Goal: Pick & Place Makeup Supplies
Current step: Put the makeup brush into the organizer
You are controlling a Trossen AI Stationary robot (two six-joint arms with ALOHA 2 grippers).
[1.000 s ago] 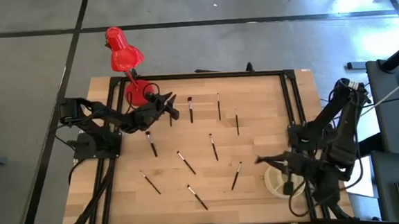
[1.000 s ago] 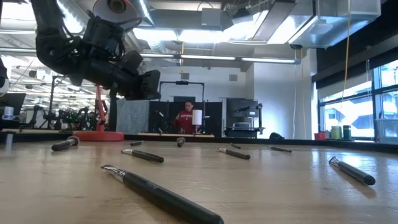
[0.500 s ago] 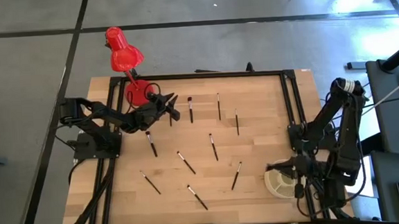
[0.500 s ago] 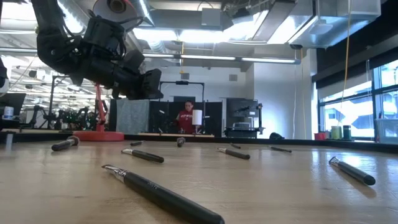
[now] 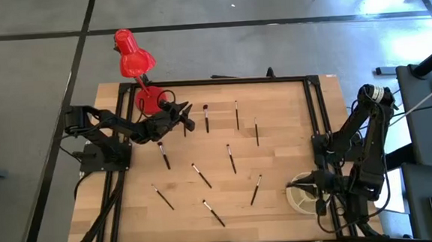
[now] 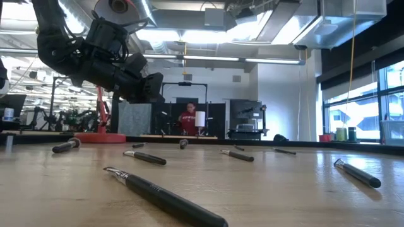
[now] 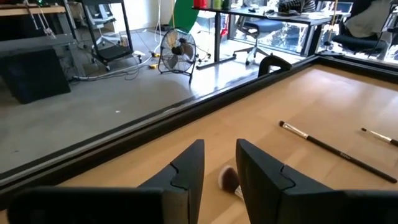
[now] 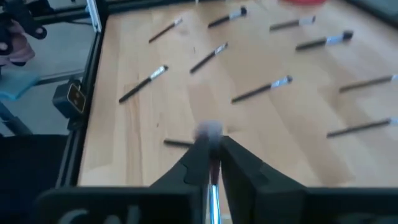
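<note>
Above the round white cup (image 5: 305,196), right gripper (image 5: 299,184) clamps a slim dark brush (image 8: 211,163), release pending; left gripper (image 5: 186,114), jaws apart, hovers over a far-edge brush (image 7: 229,179).

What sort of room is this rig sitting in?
Most likely an open lab or workshop. The low view shows exposed ceiling ducts, rows of workbenches and a person at a bench far behind the table. The left wrist view adds a floor fan with loose cables on bare concrete.

Brushes (image 5: 231,158) scatter across the table's centre. Bare wood (image 5: 291,124) lies open at centre right. A red lamp (image 5: 136,64) crowds the upper left.
</note>
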